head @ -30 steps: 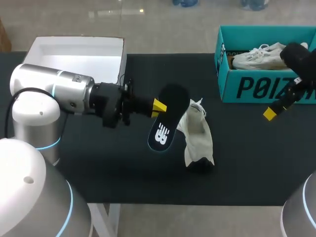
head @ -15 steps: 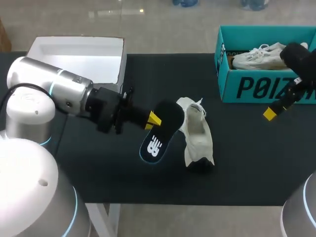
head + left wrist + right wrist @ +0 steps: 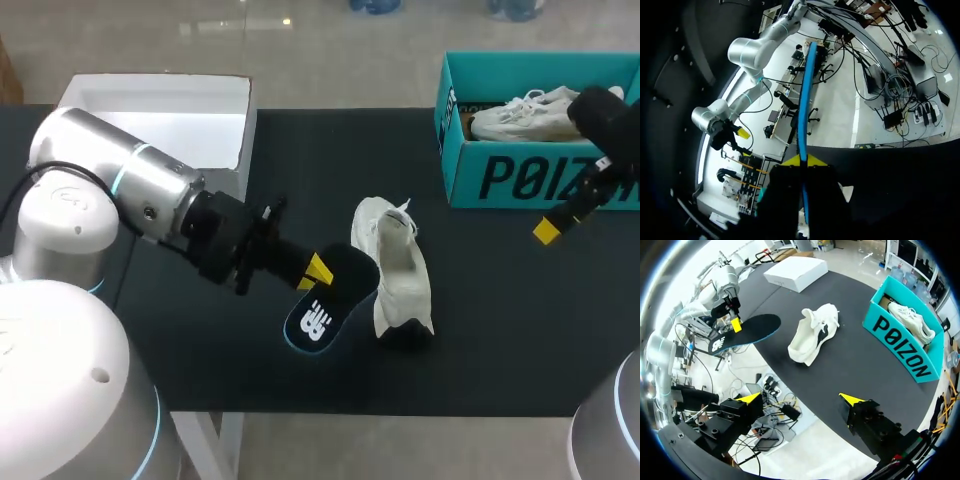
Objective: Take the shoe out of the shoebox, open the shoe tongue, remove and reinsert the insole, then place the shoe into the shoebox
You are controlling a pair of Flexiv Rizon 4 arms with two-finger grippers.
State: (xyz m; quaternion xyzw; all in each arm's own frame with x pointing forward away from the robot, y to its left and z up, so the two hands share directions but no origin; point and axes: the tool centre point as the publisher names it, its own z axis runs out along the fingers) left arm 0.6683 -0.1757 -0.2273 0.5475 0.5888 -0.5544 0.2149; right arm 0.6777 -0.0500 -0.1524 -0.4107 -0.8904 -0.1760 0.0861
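Black insole (image 3: 330, 300): blue-edged, with a white mark at its near end. It is off to the left of the shoe and tilted, with the marked end toward the table's near edge. I cannot tell whether it touches the table (image 3: 500, 300).
left gripper (image 3: 318, 270): both yellow tips are closed on the insole, one on each face, gripping partway along its length. From the left wrist the insole (image 3: 805, 100) shows edge-on as a thin blue line running straight out from between the tips of the left gripper (image 3: 802, 160).
insole vs shoe: from the head camera the unmarked end lies just beside the shoe (image 3: 395, 270). From the right wrist the insole (image 3: 742, 330) and shoe (image 3: 812, 332) are apart.
shoe: white, lying on the table near its middle, outside the box, with its opening spread wide.
right gripper (image 3: 799, 398): fingers are spread wide with nothing between them. It is held above the table in front of the shoebox (image 3: 520, 180), well apart from the shoe.
shoebox: teal, with no lid on, at the far right of the table.
shoebox contents: a second shoe (image 3: 525, 115), white and laced, lies on its side inside. It also shows from the right wrist (image 3: 912, 320).
white box (image 3: 150, 115): at the far left corner, open side up, with a white interior.
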